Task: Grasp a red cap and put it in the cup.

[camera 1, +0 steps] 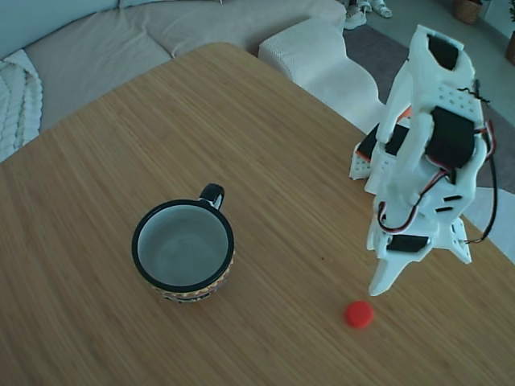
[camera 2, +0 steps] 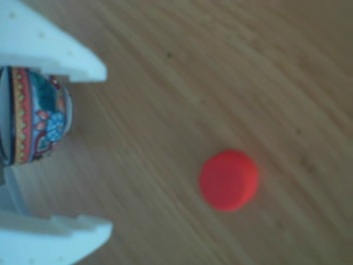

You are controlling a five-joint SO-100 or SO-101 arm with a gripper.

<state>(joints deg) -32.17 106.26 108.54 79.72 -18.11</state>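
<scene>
The red cap [camera 1: 359, 314] lies flat on the wooden table, near its front right. My white gripper [camera 1: 381, 281] hangs just above and to the right of it, tip pointing down, not touching it. In the other view the cap [camera 2: 229, 179] lies right of centre, outside the gripper [camera 2: 107, 152]. That gripper stands open, its two white fingers [camera 2: 60, 55] wide apart at the left edge with nothing between them. The cup [camera 1: 183, 249] stands upright left of centre, black rim and handle, pale inside, nothing in it. Its patterned side [camera 2: 38, 116] shows beyond the fingers.
The wooden table [camera 1: 265, 153] has a rounded far edge. A beige sofa [camera 1: 121, 40] and a white cushion [camera 1: 322, 56] lie behind it. The arm's base [camera 1: 378, 153] stands at the right side of the table.
</scene>
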